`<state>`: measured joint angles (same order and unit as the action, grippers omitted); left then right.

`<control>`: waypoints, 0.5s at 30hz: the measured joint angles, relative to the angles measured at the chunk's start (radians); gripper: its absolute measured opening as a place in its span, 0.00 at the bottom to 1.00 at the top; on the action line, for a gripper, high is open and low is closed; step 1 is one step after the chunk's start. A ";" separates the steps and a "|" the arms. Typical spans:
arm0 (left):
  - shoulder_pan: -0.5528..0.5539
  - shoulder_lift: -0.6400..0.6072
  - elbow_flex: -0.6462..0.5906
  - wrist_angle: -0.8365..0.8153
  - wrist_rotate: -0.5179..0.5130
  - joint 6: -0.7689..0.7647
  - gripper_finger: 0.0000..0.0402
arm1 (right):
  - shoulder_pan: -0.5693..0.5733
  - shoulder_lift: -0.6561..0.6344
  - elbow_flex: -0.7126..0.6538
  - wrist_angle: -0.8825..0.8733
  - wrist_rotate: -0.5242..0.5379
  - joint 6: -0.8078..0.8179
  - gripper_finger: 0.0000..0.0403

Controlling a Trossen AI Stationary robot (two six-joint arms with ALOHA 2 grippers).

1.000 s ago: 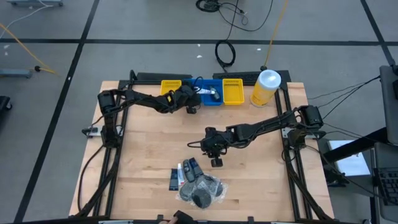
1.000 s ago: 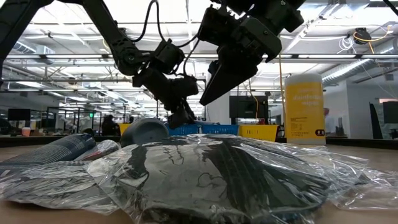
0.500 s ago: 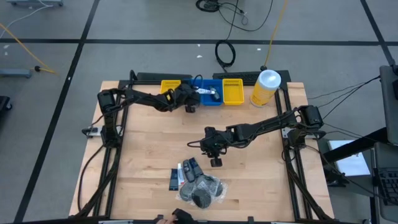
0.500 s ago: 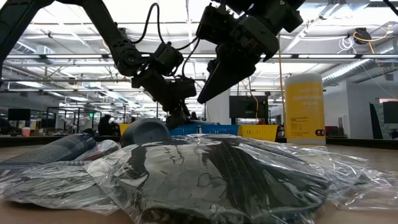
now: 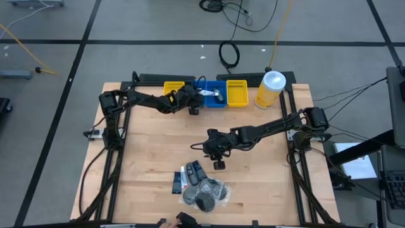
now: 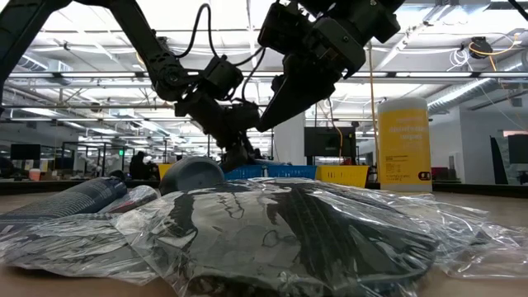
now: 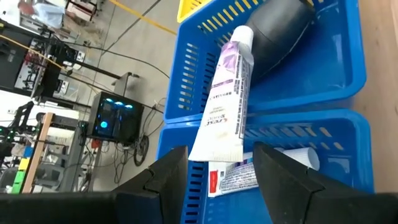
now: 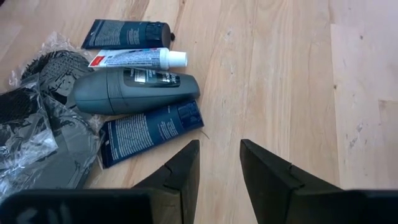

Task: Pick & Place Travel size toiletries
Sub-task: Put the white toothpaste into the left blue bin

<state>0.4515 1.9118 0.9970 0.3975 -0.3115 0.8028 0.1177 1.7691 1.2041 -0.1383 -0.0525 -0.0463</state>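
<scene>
Pale wooden table (image 5: 145,158). Right gripper (image 8: 217,163), fingers open and empty, above front-edge toiletries; grey rounded plastic bottle (image 8: 134,91) looks light, slippery: grip mid-body. Left gripper (image 7: 214,171) open over blue slotted plastic bin (image 7: 339,81).

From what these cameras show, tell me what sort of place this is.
Most likely a robotics lab or workshop in an open industrial hall. A wooden table stands on a taped concrete floor with loose cables around it, and the low view shows exposed ceiling ducts and rows of workstations behind.
</scene>
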 joint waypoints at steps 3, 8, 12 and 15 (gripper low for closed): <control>0.000 0.001 0.000 0.000 0.000 0.001 0.45 | 0.000 0.000 0.000 0.000 0.000 0.000 0.28; -0.002 0.055 0.028 0.001 0.013 0.033 0.35 | 0.000 0.000 0.000 0.000 0.000 0.000 0.28; -0.013 0.108 0.072 -0.030 -0.076 0.067 0.24 | 0.000 0.000 0.000 -0.001 0.000 0.000 0.28; -0.027 0.108 0.088 -0.059 -0.129 0.087 0.11 | 0.000 0.000 0.000 -0.001 0.000 -0.005 0.28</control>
<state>0.4248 2.0193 1.0847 0.3382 -0.4402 0.8895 0.1177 1.7691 1.2041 -0.1390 -0.0525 -0.0514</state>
